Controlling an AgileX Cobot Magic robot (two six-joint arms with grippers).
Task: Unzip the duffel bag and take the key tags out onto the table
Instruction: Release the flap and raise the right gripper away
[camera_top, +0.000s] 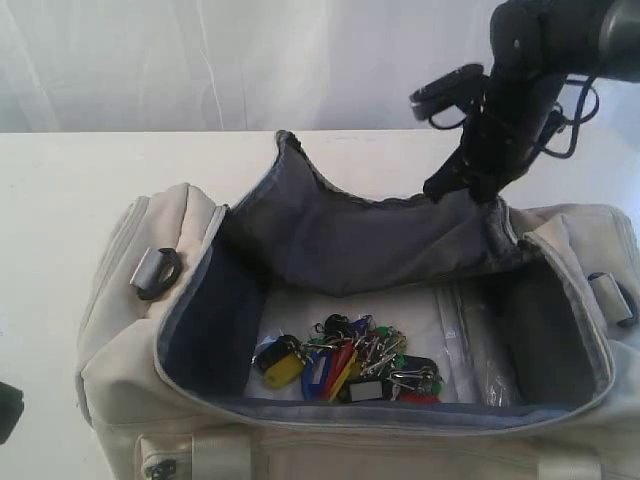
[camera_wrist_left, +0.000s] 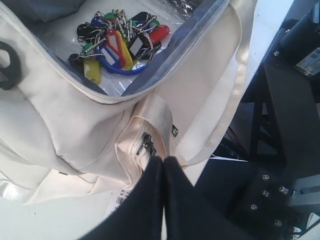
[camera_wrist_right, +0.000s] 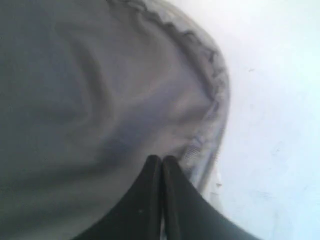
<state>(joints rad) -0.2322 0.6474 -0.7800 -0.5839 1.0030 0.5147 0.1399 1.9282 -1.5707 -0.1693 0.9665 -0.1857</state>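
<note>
The cream woven-fabric duffel bag (camera_top: 120, 340) lies unzipped on the smooth white table (camera_top: 60, 190), with its dark grey-blue lining (camera_top: 340, 240) creased and exposed. The key tags (camera_top: 345, 365), glossy plastic tabs on metal rings, lie inside on the bag floor. Left gripper (camera_wrist_left: 163, 161): fingers closed on the bag's outer wall. Right gripper (camera_wrist_right: 161, 160): fingers together against the lining's puckered edge.

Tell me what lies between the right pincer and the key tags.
In the exterior view, the duffel bag's folded-back flap, grey lining showing, then a bare strip of pale bag floor, lie between the right pincer and the key tags.
</note>
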